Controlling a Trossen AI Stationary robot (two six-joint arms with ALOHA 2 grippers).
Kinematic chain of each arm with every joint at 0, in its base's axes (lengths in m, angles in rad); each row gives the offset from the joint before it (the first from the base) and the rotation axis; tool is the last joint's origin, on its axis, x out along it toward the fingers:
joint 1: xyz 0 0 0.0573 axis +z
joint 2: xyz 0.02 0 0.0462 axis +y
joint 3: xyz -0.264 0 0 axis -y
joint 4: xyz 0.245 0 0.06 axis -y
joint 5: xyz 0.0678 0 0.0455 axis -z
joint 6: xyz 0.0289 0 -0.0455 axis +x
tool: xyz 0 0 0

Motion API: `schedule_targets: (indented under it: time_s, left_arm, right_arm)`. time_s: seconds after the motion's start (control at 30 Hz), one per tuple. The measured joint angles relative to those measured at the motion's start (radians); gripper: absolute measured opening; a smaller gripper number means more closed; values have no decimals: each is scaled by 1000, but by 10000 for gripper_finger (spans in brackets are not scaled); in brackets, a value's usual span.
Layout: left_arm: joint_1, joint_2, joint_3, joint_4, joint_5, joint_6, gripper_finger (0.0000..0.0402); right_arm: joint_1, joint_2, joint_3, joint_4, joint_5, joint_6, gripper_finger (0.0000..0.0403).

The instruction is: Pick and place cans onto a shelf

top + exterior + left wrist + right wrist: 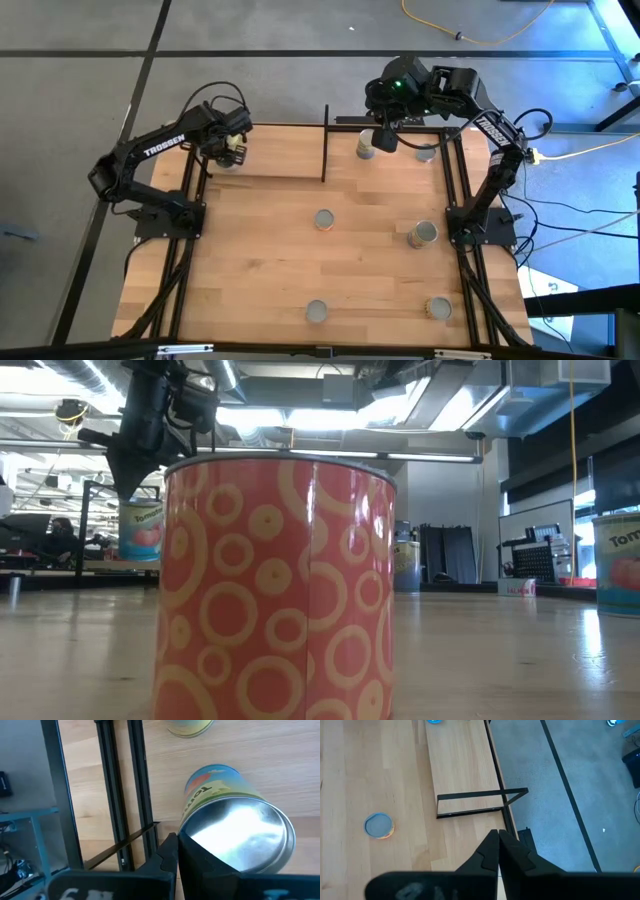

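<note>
Tomato can (235,825), not clamped in the shut left gripper (232,146), stands on the shelf (270,150) at ten o'clock; opening that gripper comes next. The right gripper (385,135), pinched together, is empty.

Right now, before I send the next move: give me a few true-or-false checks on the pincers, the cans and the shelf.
1. The right pincer is shut with nothing in it. True.
2. The can nearest the low camera has a blue label. False: it is orange-red with pale rings.
3. The left pincer is at the shelf, with a silver-topped can right at it. True.
4. The right arm is parked at the table's near edge. False: it reaches over the far end, beside the far can.
</note>
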Motion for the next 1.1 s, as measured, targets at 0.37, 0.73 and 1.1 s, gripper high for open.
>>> schedule_targets:
  time_s: [0.37,0.73,1.1]
  left_arm:
    - [0,0,0,2,-31,58,12]
    - [0,0,0,1,-21,52,38]
    - [-2,-18,119,-6,32,110,5]
  right_arm:
    - [0,0,0,0,0,4,10]
    - [0,0,0,0,0,9,10]
    - [0,0,0,0,0,8,10]
